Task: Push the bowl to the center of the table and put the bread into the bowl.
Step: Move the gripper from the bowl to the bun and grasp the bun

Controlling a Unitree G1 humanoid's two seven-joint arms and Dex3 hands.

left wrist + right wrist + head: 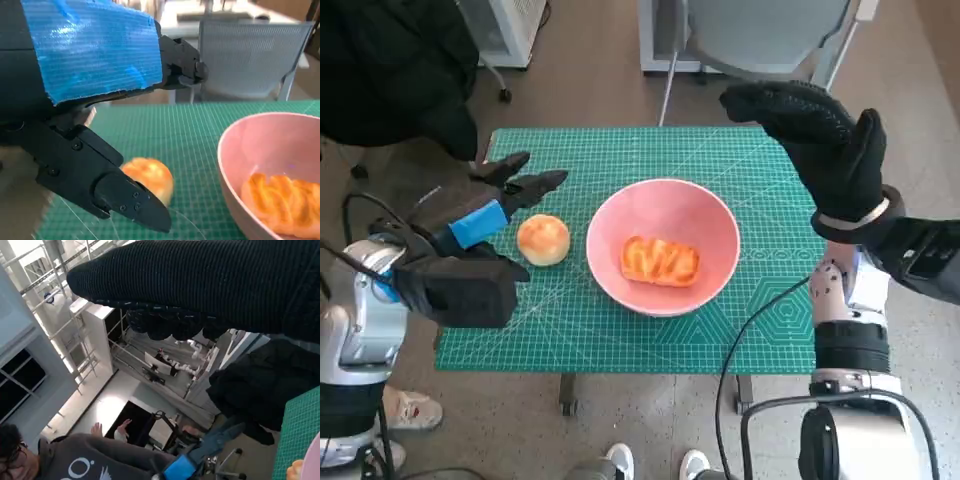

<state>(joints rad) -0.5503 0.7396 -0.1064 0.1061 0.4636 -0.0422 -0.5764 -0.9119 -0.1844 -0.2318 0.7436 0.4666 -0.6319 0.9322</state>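
A pink bowl (705,215) sits near the middle of the green cutting mat, with a twisted orange bread (660,260) lying inside it; the left wrist view shows this bowl (235,145) and the bread in it (282,202). A round bun (543,239) lies on the mat just left of the bowl, seen too in the left wrist view (150,177). My left hand (505,200) hovers over the mat beside the bun, fingers spread and empty (125,197). My right hand (820,140) is raised above the mat's far right corner, fingers apart, holding nothing (200,290).
The green mat (570,330) covers the small table. A grey chair (760,35) stands beyond the far edge. A chair with a dark jacket over it is at the far left; a person (50,460) shows in the right wrist view. Shoes (410,410) are on the floor near the front.
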